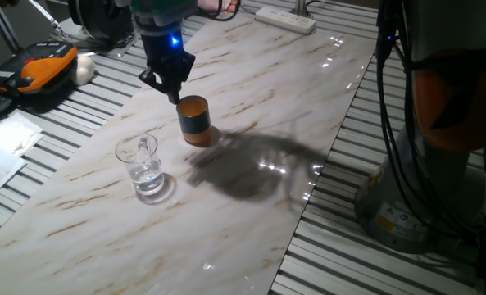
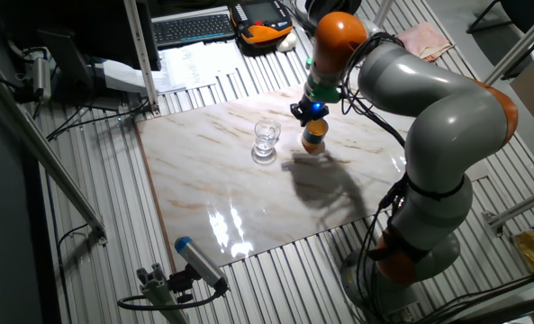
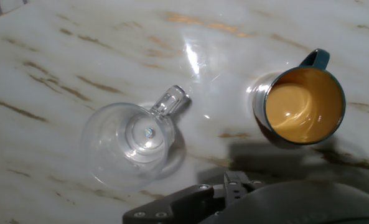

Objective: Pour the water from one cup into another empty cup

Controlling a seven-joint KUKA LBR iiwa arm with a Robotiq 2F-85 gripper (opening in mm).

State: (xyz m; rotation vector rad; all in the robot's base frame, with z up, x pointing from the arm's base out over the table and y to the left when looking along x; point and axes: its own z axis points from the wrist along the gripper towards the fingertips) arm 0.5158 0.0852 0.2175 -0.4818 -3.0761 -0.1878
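Marble-look surface [image 1: 251,98]: glass cup [image 1: 144,166] w/ water [image 1: 148,182] near left, fragile, slick, best gripped at handle [image 3: 170,101]; jaws shut.

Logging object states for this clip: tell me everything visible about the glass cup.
The glass cup is clear, with a thick base and a small side handle. It stands upright on the marble tabletop, apart from the blue-grey cup. A little water sits at its bottom. Nothing touches it but the table; the gripper hangs above, nearer the other cup, not holding it.
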